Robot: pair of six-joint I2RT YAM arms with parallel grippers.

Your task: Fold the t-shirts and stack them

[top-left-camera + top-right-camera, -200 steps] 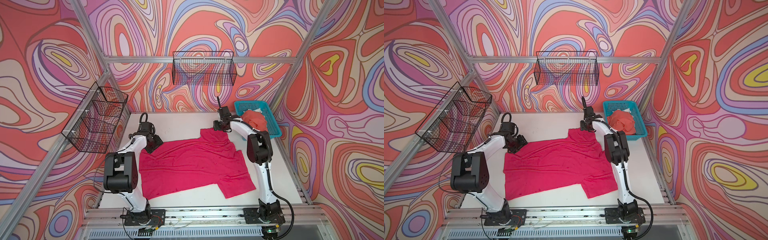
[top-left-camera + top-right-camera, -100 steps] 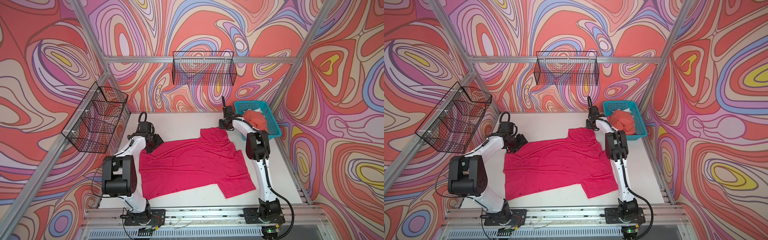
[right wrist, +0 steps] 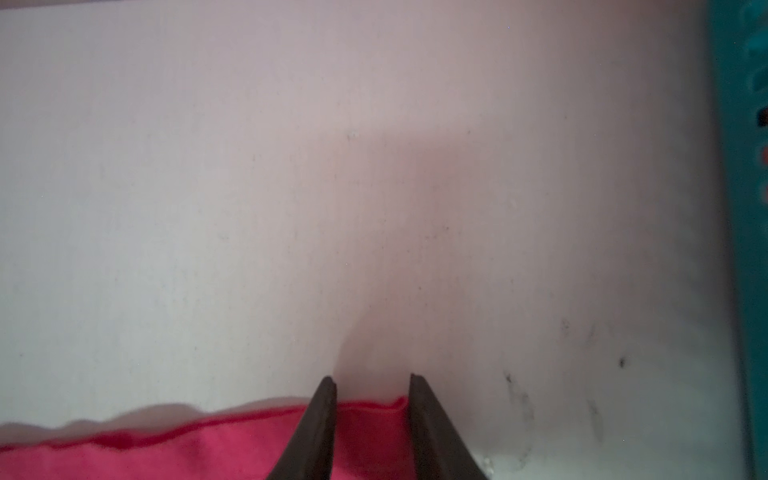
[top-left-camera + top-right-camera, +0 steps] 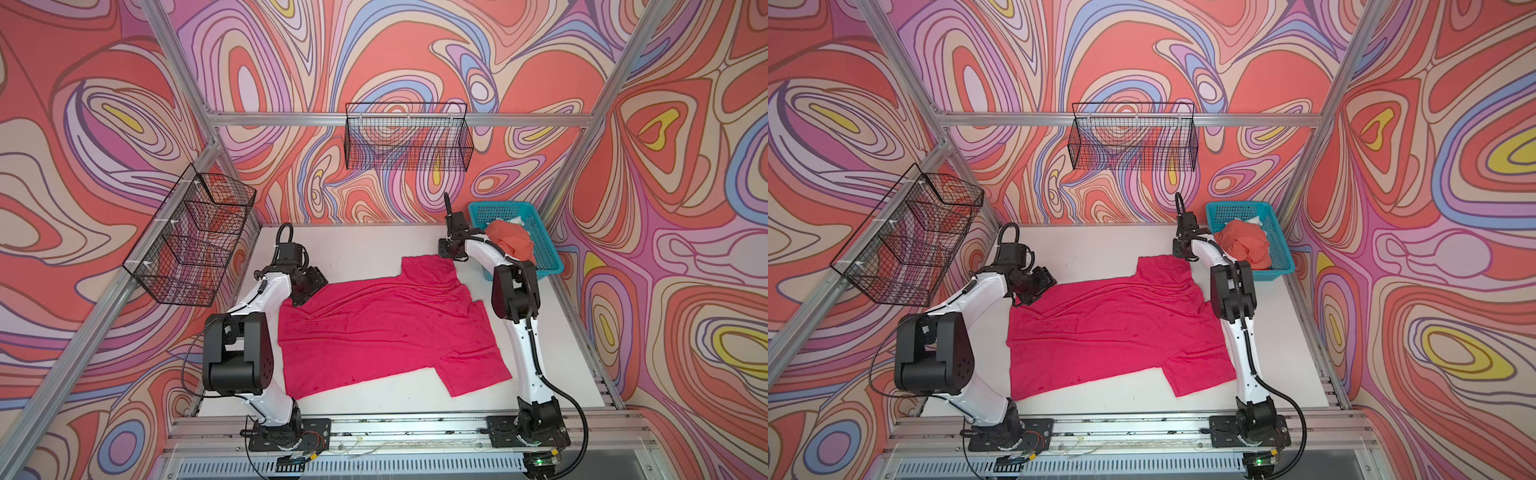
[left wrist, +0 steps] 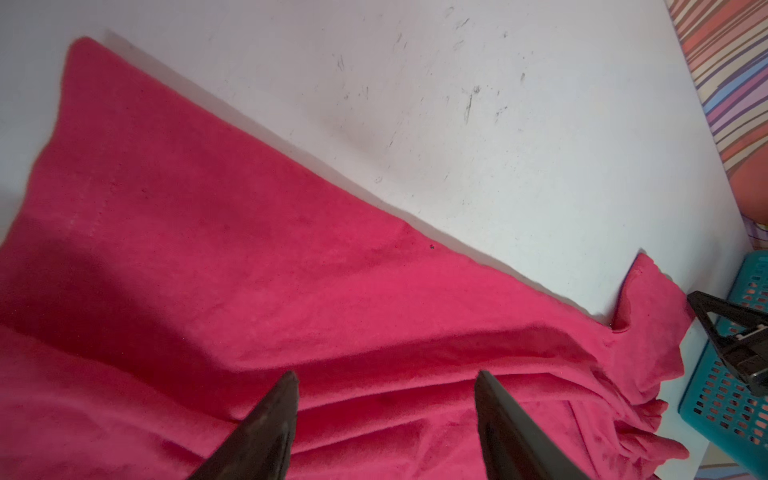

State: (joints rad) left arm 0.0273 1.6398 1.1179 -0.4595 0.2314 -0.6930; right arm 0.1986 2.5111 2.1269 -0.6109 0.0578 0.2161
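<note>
The pink tee [image 4: 386, 328] lies unfolded across the white desk [image 4: 365, 245], while the orange tee [image 4: 511, 243] sits heaped in the teal basket [image 4: 548, 266] at the far right corner. The right pincer [image 3: 372, 380] stands part-spread astride the very edge of the far sleeve's hem, and the left pincer [image 5: 386, 378] hangs wide apart over rippled cloth near the tee's far left corner, neither yet pinching. So thin a bite on the right may slip free on the lift, and the left may gather a whole ridge, skewing the fold.
</note>
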